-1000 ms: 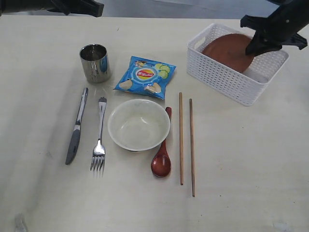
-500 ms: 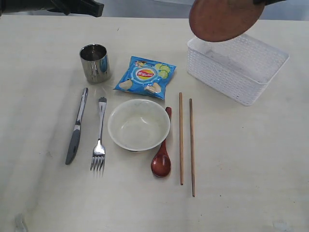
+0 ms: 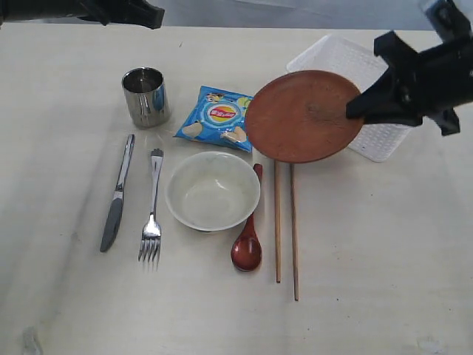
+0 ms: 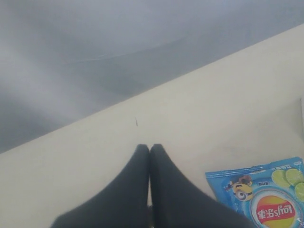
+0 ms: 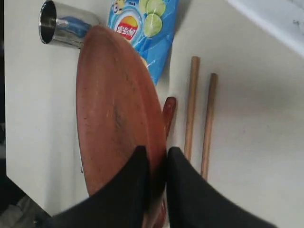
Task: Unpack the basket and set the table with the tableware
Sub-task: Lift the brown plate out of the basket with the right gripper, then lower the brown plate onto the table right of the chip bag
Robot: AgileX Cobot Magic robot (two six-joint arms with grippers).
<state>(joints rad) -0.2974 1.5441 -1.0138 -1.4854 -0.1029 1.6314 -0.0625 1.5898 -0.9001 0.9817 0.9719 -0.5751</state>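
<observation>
My right gripper (image 3: 355, 109) (image 5: 156, 154) is shut on the rim of the brown plate (image 3: 303, 116) (image 5: 116, 118), which hangs tilted in the air in front of the white basket (image 3: 388, 140), above the upper ends of the two chopsticks (image 3: 285, 222) (image 5: 199, 114). On the table (image 3: 369, 281) lie the steel cup (image 3: 145, 96) (image 5: 59, 23), knife (image 3: 117, 194), fork (image 3: 153, 207), cream bowl (image 3: 212, 191) and red-brown spoon (image 3: 247, 244). At the far left edge my left gripper (image 3: 151, 13) (image 4: 149, 148) hovers shut and empty.
A blue snack packet (image 3: 223, 117) (image 4: 266, 199) (image 5: 145, 28) lies between the cup and the plate. The basket sits at the far right corner, mostly hidden by the plate and the right arm.
The plate has been lifted out of the basket, swung up, then carried left and down toward the chopsticks, still in my right gripper. The left arm has stayed put.
</observation>
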